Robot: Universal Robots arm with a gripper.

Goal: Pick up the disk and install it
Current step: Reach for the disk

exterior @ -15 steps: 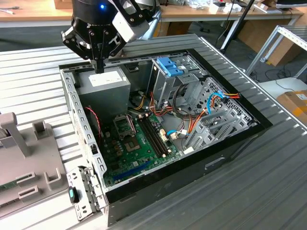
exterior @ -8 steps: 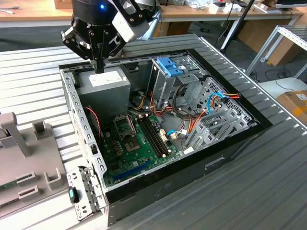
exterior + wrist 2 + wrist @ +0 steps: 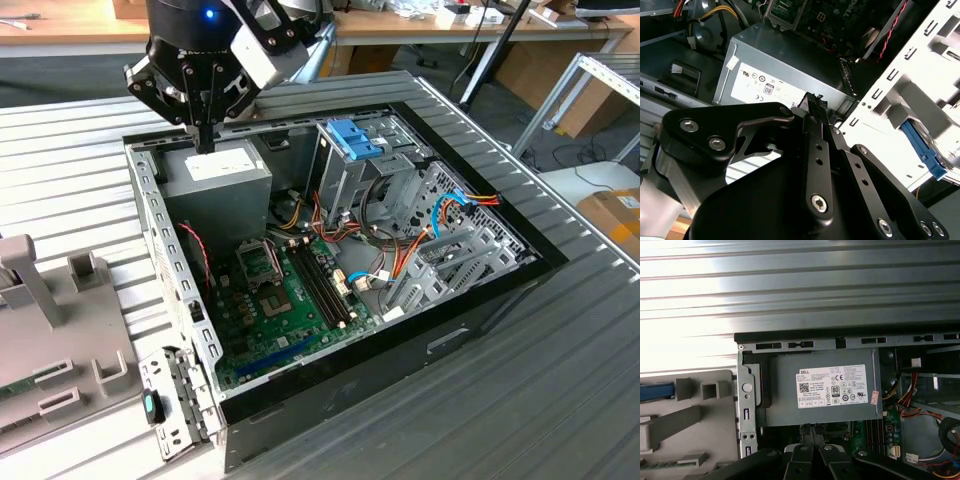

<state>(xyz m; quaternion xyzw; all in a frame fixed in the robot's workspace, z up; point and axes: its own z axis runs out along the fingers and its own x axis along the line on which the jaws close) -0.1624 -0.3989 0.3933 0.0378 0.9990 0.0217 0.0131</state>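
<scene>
Tool [image 3: 205,143] hangs just above the PSU [image 3: 215,180], pinched narrow and empty. The disk [image 3: 655,391], judging by its blue rail, seems to lie on the fixture [image 3: 715,435] beside the PSU, beyond the case wall [image 3: 746,405]. Crossing low could clip that wall, and a tool this narrow could not straddle the disk.

The gripper [image 3: 814,101] is matt black metal with bright steel screws. Just beneath it, the power box [image 3: 785,410] is dull grey sheet metal and carries a white paper label [image 3: 835,386]. Around them the bench [image 3: 800,290] is ribbed, shiny aluminium. Farther from the gripper, a latch [image 3: 352,138] is smooth blue plastic and the circuit board [image 3: 262,330] is glossy green.
</scene>
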